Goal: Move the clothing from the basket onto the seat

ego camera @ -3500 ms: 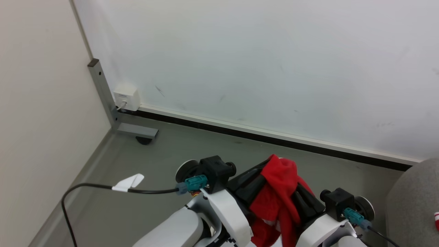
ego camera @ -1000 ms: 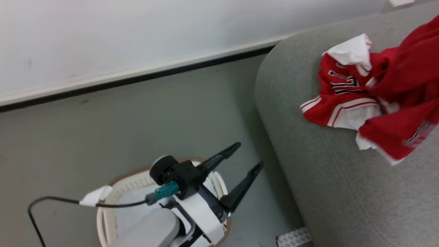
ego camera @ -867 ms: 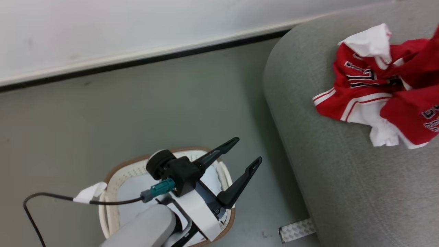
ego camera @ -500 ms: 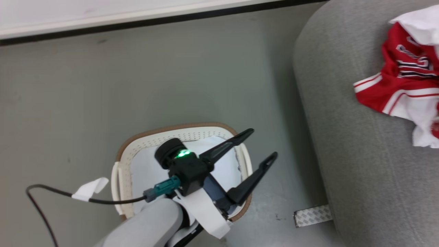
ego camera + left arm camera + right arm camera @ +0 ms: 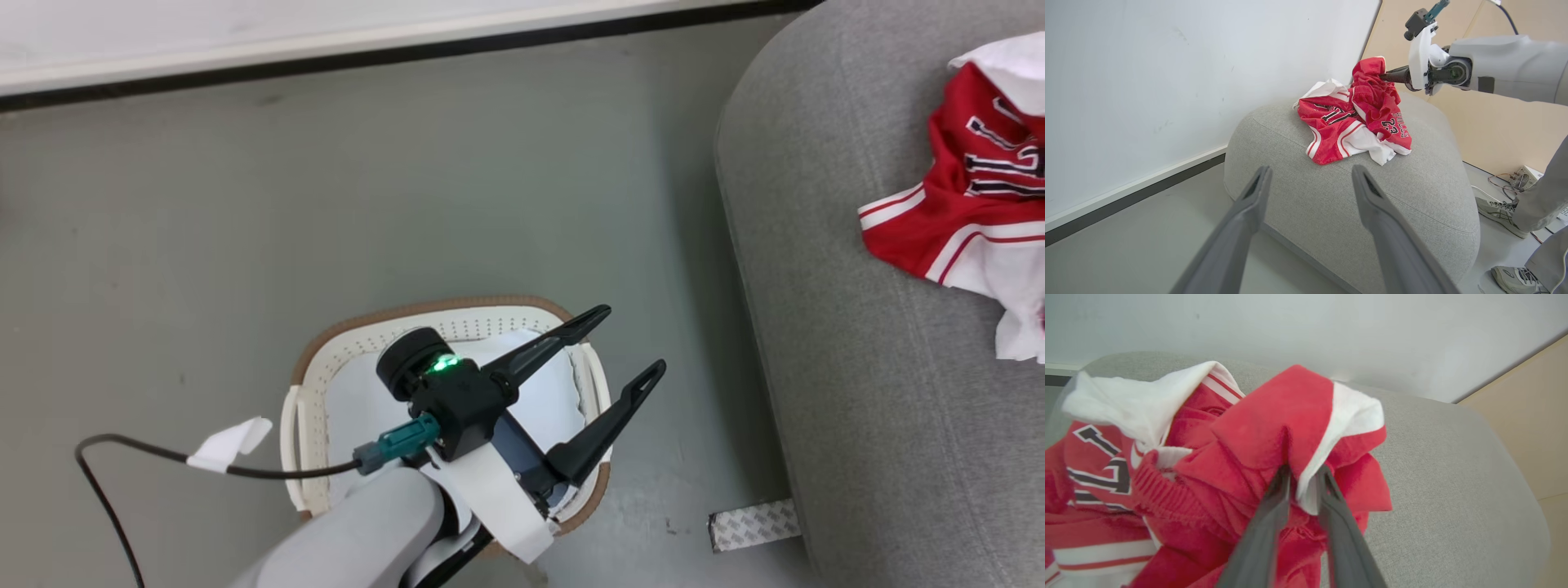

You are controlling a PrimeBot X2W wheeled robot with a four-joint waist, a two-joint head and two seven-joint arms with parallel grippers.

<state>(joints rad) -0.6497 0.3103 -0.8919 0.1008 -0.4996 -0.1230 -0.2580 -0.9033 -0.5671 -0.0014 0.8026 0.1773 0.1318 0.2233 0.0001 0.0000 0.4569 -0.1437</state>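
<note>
Clothing (image 5: 1355,122) on grey seat (image 5: 1412,196)

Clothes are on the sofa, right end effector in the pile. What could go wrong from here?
1. A fold of the red garment sits between the fingers of the right end effector; pulling back before they open wide may drag it off the sofa.
2. The jersey lies toward the sofa's rounded end and could slide to the floor.
3. A person's foot stands beside the sofa; the arm might hit it on retreat.

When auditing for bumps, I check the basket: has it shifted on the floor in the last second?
No. The basket keeps its gap to the floor tape strip and seat; the camera moved, not it.
</note>
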